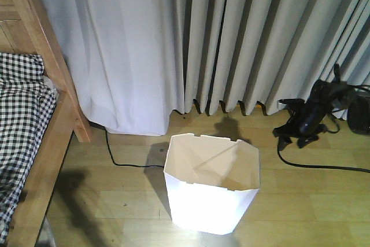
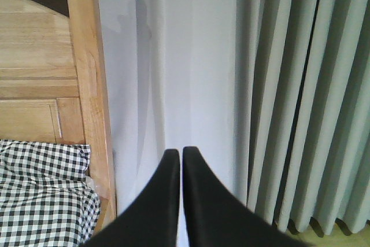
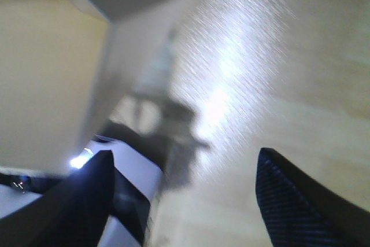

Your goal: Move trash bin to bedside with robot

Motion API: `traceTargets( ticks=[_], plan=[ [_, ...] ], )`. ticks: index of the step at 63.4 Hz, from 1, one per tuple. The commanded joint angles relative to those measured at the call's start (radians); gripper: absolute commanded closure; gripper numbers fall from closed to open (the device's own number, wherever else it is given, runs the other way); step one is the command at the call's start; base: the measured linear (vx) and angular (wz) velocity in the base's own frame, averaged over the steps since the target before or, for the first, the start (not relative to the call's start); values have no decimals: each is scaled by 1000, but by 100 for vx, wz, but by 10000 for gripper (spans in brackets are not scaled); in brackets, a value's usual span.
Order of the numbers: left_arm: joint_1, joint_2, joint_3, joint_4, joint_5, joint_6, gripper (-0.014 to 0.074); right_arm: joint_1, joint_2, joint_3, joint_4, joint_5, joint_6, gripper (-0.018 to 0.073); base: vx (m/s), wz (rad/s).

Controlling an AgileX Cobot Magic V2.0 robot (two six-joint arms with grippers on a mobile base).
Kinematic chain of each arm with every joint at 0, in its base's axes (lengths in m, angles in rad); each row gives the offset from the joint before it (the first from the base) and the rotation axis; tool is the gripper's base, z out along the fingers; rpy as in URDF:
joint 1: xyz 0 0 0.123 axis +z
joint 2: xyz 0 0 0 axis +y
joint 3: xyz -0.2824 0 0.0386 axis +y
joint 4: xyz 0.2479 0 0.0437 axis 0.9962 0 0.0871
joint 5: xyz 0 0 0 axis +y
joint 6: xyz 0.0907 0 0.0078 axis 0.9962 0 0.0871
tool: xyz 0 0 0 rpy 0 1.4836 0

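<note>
Grey curtains (image 1: 231, 33): fill the top of the front view.
Bed (image 1: 34, 137): wooden frame with checked bedding, left edge.
Wooden floor (image 1: 306, 201): bare planks across the bottom.
Trash bin (image 1: 211, 183): white, upright, lower centre, apart from the bed.
Right gripper (image 3: 185, 192): fingers spread wide, holding nothing, beside a pale wall, probably the bin's.
Left gripper (image 2: 180, 160): fingers pressed together, empty, bottom centre.
Advice: nudge the bin low down, so it slides leftward without tipping.

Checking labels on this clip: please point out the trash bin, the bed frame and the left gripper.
trash bin (image 1: 202, 209): front view, front wall.
bed frame (image 1: 40, 172): front view, side rail.
left gripper (image 2: 181, 160): left wrist view, between fingertips.
</note>
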Motion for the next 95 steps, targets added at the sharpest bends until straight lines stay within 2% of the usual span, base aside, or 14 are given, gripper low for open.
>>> traceTargets(
  ticks=[1,14,25,31,41,51,60,70,86,95],
  plan=[
    [-3,-10,29,-10,-67,-3,602,-8,-122,-12,-63,74,70,71,0,0],
    [-3,-10,29,-10,-67,-3,602,-6,-301,-12,-82,105,120,111,0,0],
    [-3,-10,29,-10,-67,-3,602,-6,-426,-11,-80,153,99,126,0,0],
    [-3,-10,29,-10,-67,-3,602,-6,-516,47,-69,138,97,126,0,0],
    [-3,-10,29,-10,-67,-3,602,-6,-704,273,-70,-15,98,126,0,0],
    [-3,-10,29,-10,-67,-3,602,-5,-954,550,-67,-232,97,126,0,0],
    [-3,-10,29,-10,-67,-3,602,-2,-1160,777,27,-376,80,126,0,0],
    [-3,-10,29,-10,-67,-3,602,-2,-1427,1031,143,-521,-3,126,0,0],
    [-3,-10,29,-10,-67,-3,602,-2,-1864,1366,201,-726,-42,126,0,0],
    [-3,-10,29,-10,-67,-3,602,-2,-2146,1530,250,-899,-41,126,0,0]
  ],
)
